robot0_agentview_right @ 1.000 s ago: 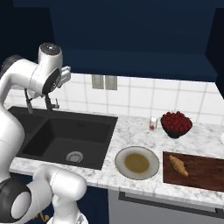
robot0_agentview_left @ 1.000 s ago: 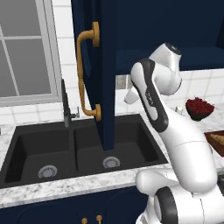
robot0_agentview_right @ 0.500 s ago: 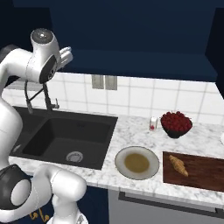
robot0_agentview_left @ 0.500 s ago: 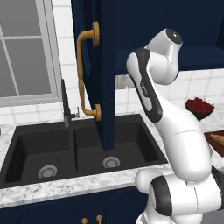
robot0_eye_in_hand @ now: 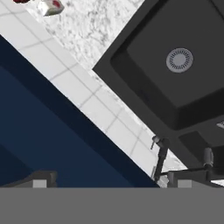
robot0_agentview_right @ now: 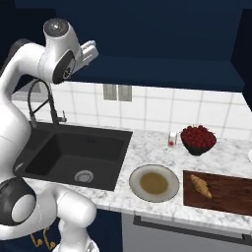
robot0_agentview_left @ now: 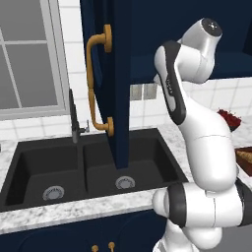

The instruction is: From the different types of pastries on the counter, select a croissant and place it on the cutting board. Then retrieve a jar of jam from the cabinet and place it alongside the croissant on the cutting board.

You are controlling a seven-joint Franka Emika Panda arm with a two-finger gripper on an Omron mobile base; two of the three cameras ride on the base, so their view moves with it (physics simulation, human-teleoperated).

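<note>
The croissant point(robot0_agentview_right: 201, 186) lies on the left part of the dark reddish cutting board point(robot0_agentview_right: 226, 194) at the right of the marbled counter point(robot0_agentview_right: 147, 147). My gripper point(robot0_eye_in_hand: 111, 180) is open and holds nothing; its two tips stand wide apart over the sink, facing the tiled wall and the navy cabinet point(robot0_eye_in_hand: 43, 140). My hand point(robot0_agentview_right: 89, 50) is raised high at the left, in front of the upper cabinet point(robot0_agentview_right: 162, 44). The cabinet door point(robot0_agentview_left: 110, 74) with its brass handle point(robot0_agentview_left: 96, 83) stands open, edge-on over the sink. The jar of jam is out of view.
A black double sink point(robot0_agentview_right: 78, 155) with a dark faucet point(robot0_agentview_right: 42, 103) sits below my hand. A round beige plate point(robot0_agentview_right: 154, 183) lies left of the board. Behind them stand a dark bowl of red berries point(robot0_agentview_right: 198, 139) and a tiny glass point(robot0_agentview_right: 172, 139).
My arm has lifted; the hand rose from beside the faucet up to the front of the upper cabinet and turned to the right. The gripper stayed open. Things on the counter did not move.
</note>
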